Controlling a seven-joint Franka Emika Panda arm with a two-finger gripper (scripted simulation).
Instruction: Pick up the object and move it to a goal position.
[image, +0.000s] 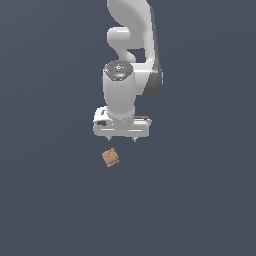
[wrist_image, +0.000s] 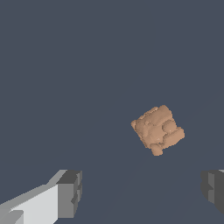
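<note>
Judging by its small, lumpy, stiff-looking body, the object (image: 110, 157) should be light yet liable to slip, so with my end effector (image: 121, 138) spread apart above it, object at its seven o'clock, I'd pinch two flatter opposite sides.

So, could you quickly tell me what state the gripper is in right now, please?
Gripper: open and holding nothing; its fingers are spread wide, and the object lies apart from them.
</note>
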